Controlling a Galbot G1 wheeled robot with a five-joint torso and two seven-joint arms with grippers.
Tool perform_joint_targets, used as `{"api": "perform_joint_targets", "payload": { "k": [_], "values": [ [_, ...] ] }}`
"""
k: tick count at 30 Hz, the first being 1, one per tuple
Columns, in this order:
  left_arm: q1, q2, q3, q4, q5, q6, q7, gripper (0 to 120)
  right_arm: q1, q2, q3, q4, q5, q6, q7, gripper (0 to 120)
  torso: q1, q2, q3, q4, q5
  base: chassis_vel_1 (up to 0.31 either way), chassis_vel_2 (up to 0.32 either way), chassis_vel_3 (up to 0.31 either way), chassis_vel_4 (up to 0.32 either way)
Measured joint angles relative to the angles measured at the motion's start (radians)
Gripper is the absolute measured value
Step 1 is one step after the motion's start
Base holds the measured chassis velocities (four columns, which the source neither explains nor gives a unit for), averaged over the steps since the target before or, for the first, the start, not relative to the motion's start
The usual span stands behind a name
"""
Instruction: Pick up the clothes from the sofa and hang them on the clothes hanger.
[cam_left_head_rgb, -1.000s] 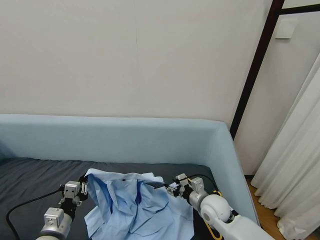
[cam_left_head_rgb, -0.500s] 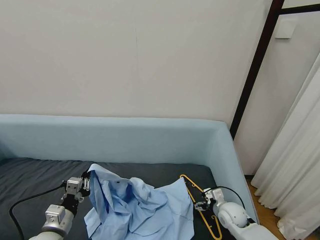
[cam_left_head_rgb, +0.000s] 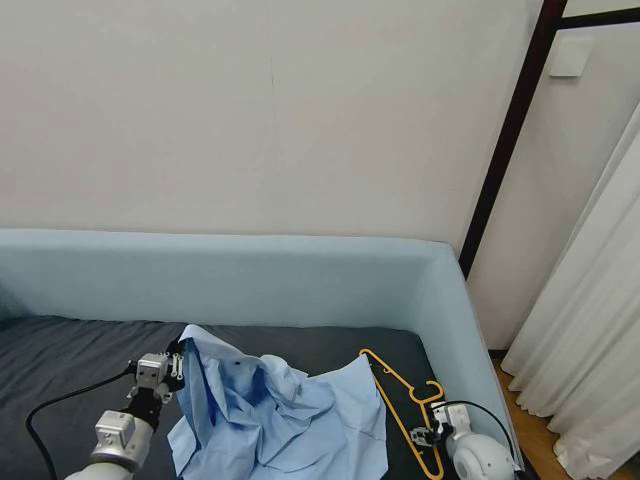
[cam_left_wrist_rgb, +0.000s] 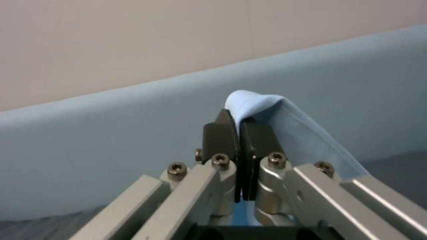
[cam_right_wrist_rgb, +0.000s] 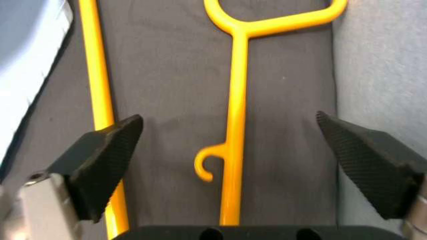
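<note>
One sofa (cam_left_head_rgb: 300, 280): light blue back and arm, dark grey seat.

One shirt (cam_left_head_rgb: 290, 420), light blue, is lying crumpled on the seat. It is sitting right of the seat's middle and running toward the front edge. Its left edge is being pulled up off the seat into a peak.

One hanger (cam_left_head_rgb: 400, 400), yellow, is lying flat on the seat at the right end, next to the arm. The shirt's right hem is lying just beside it; whether they are touching, I can't tell.

Two grippers:
- Left gripper (cam_left_head_rgb: 170, 365) is sitting at the shirt's raised left edge. In the left wrist view the left gripper (cam_left_wrist_rgb: 239, 130) jaws are clenched, grasping a fold of the shirt (cam_left_wrist_rgb: 267, 107). The fold is poking out past the tips and draping down one side, with the sofa back behind it.
- Right gripper (cam_left_head_rgb: 430, 437) is hovering at the seat's front right corner, over the hanger's front shoulder bar. In the right wrist view the right gripper (cam_right_wrist_rgb: 233, 150) jaws are released and spread wide. The hanger (cam_right_wrist_rgb: 235, 100) shoulder bar is running straight down the middle between them, well apart from either pad. A second bar of the hanger is passing just beside one pad (cam_right_wrist_rgb: 107, 150). The jaws are gripping nothing.
</note>
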Motion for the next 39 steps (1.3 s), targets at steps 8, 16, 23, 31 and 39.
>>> {"api": "perform_joint_targets", "payload": {
  "k": [8, 16, 23, 31, 39],
  "values": [
    [0.013, -0.002, -0.016, -0.009, 0.007, -0.004, -0.005, 0, 0.051, 0.018, 0.007, -0.090, -0.010, 0.026, -0.053, 71, 0.000, 0.000, 0.000, -0.0004, 0.0000, 0.000, 0.000, 0.000, 0.000],
    [0.005, -0.009, -0.008, 0.001, 0.013, -0.007, -0.007, 0, 0.066, 0.019, 0.008, -0.121, -0.031, 0.025, -0.088, 45, 0.000, 0.000, 0.000, -0.0004, 0.0001, 0.000, 0.000, 0.000, 0.000],
    [0.002, -0.010, -0.006, 0.006, 0.015, -0.008, -0.008, 0, 0.068, 0.019, 0.011, -0.136, -0.049, 0.025, -0.112, 18, 0.000, 0.000, 0.000, -0.0004, 0.0000, 0.000, 0.000, 0.000, 0.000],
    [0.003, -0.009, -0.007, 0.007, 0.015, -0.011, -0.009, 0, 0.068, 0.017, -0.001, -0.140, -0.086, 0.069, -0.112, 4, 0.000, 0.000, 0.000, -0.0007, 0.0000, 0.000, 0.000, 0.000, 0.000],
    [0.003, -0.005, -0.012, -0.003, -0.002, -0.027, -0.005, 0, 0.007, -0.073, -0.002, 0.119, -0.118, 0.183, -0.086, 4, 0.000, 0.000, 0.000, -0.0003, 0.0000, 0.000, 0.000, 0.000, 0.000]
  ]
}}
